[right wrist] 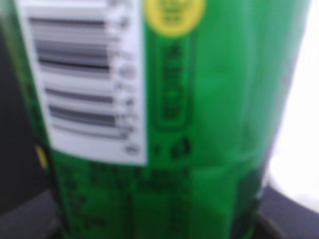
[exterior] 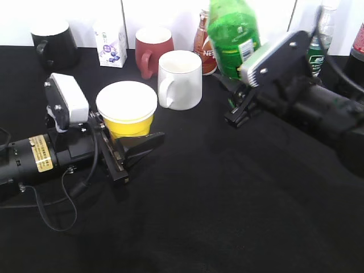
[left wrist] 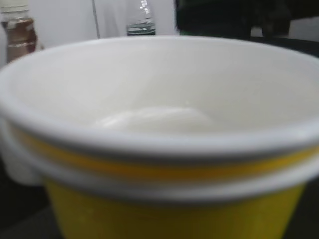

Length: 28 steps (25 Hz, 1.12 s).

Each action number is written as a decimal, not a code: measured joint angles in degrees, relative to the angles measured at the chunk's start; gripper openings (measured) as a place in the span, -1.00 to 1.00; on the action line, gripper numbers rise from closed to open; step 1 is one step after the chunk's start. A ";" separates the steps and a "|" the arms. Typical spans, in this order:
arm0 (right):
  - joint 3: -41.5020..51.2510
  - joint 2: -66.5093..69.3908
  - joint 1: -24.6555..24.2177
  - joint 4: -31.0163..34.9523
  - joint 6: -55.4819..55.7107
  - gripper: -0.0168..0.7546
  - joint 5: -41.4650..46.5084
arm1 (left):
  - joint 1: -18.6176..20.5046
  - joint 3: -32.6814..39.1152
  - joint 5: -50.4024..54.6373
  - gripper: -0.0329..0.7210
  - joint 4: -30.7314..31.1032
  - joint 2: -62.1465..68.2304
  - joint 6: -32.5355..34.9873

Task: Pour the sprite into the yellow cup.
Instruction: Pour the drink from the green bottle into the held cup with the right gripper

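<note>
The yellow cup (exterior: 127, 115), white inside and at the rim, is held up above the black table at left centre. My left gripper (exterior: 134, 140) is closed around its lower body, with one finger in front and the other hidden behind. The cup (left wrist: 164, 149) fills the left wrist view, and a little pale residue lies at its bottom. The sprite (exterior: 233, 35), a green bottle, is held up in the air, tilted a little, at the back centre-right with its top cut off by the frame edge. My right gripper (exterior: 240, 105) grips its lower part. The label and barcode (right wrist: 164, 129) fill the right wrist view.
A white mug (exterior: 181, 79) stands between the cup and the bottle. A red mug (exterior: 152, 48), a small carton (exterior: 110, 42), a black mug (exterior: 55, 44) and a brown bottle (exterior: 203, 41) line the back. A clear bottle (exterior: 322, 34) stands behind the right arm.
</note>
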 joint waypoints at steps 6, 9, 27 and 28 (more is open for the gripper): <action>-3.87 0.81 0.02 0.21 -25.95 0.16 0.75 | -0.05 0.00 0.00 0.28 1.42 0.00 -2.80; -4.28 0.81 0.02 0.21 -35.71 0.16 0.75 | -0.05 0.00 0.00 0.28 3.85 0.00 -3.33; -4.30 0.81 0.02 2.64 -61.41 0.15 -3.19 | -0.05 0.00 1.72 0.28 8.23 0.00 -4.50; -4.30 0.81 0.02 2.67 -62.88 0.15 -3.27 | -0.05 0.00 1.72 0.28 8.23 0.00 -4.50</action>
